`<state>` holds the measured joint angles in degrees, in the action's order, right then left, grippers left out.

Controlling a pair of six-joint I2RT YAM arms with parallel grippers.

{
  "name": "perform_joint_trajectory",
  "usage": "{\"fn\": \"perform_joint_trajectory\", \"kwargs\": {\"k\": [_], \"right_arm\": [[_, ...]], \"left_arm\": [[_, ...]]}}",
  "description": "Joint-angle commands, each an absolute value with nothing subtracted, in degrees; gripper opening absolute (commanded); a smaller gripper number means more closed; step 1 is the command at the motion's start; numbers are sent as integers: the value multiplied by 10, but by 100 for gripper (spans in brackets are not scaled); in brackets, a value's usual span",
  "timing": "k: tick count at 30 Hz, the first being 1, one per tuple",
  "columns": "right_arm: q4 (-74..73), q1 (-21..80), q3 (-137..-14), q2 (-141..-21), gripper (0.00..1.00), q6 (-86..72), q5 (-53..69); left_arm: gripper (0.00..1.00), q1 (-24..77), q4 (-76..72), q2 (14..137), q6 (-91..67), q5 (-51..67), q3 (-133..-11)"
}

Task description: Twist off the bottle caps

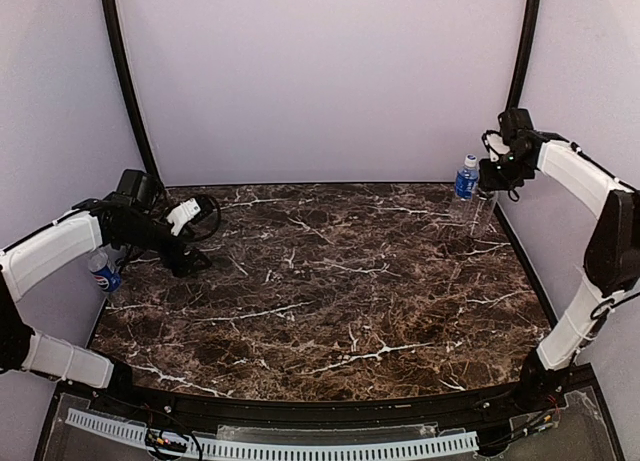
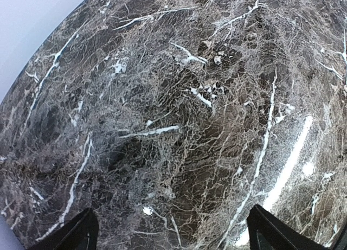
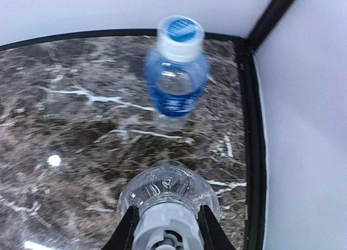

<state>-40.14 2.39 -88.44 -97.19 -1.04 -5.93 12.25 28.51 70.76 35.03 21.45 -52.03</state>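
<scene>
right gripper [image 3: 168, 213]: clamped on the white cap [image 3: 165, 231] of the plain bottle [image 3: 168, 187], bottom middle of its wrist view
blue-label bottle [image 3: 176, 82]: upright just behind it, capped, upper middle
left gripper [image 2: 171, 217]: fingers wide apart over the marble table [image 2: 179, 98]
third bottle [image 1: 104, 275]: far left of the top view, at the table edge

You have soft, even light from above on the table [image 1: 330, 281], with only weak shadows. In the left wrist view a long white glare lies on the table's right part, and the table's edge bends from lens distortion. In the right wrist view the labelled bottle [image 3: 176, 65] on the table is blurred.
</scene>
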Motion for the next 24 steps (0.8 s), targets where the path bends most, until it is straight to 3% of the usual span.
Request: {"fn": "perform_joint_trajectory", "kwargs": {"k": [1,6,12,18,24], "right_arm": [[-439,118,-877,-851,0,-4,57],[-361,252,-835,-783,0,-115,229],[-104,396,-771,-787,0,-266,282],[-40,504,-830,-874,0,-313,247],[-4,544,-859,-917,0,-342,248]], "left_arm": [[95,160,413,706,397,192,-607],[94,239,501,723,374,178,-700],[98,288,601,736,357,222,-879],[99,405,561,711,409,66,-864],[99,443,514,718,388,57,-846]]}}
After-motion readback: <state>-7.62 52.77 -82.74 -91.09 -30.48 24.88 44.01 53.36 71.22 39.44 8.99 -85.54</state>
